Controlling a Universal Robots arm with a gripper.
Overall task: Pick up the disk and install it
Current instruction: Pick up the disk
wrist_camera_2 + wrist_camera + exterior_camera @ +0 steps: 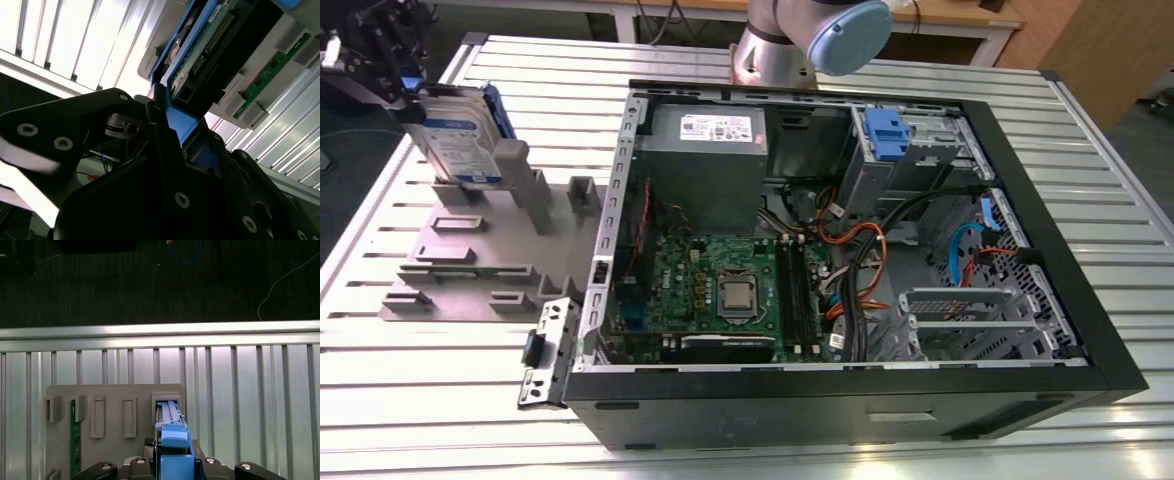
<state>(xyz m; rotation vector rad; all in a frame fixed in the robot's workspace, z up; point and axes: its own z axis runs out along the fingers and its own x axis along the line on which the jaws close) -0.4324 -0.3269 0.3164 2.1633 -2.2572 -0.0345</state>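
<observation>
Claw (pixel 403 88) is clenched on the disk (pixel 454 135), gripping the blue bracket (pixel 182 117) at its upper end. Disk stands on edge, tilted a bit, over on the exterior view's left. Its lower end looks to sit in a slot of the grey stand (pixel 467 260) on the table (pixel 400 390), well apart from the open computer case (pixel 1021 210). Not yet installed, and can't tell if it's lifted free of the slot.

Handling, my guess: stiff metal block, heavy-ish for its size, smooth sides so prob. slippery. The circuit board on one face is fragile, and knocks won't do it any good. Bracket is plastic w/ some give, so it could flex under a hard squeeze. Best hold is where the claw has it, across the bracket tab at the end, pulling straight along the slot w/o twisting.

Views differ. Exterior view gives the whole layout: disk vs. case, plus the label side. Second wrist view shows the board side w/ connector pins, and the black fingers (pixel 157 135) either side of the blue tab. First wrist view looks along the disk's edge into the slot and takes in the other slots, incl. one holding a green memory stick (pixel 75 435).
</observation>
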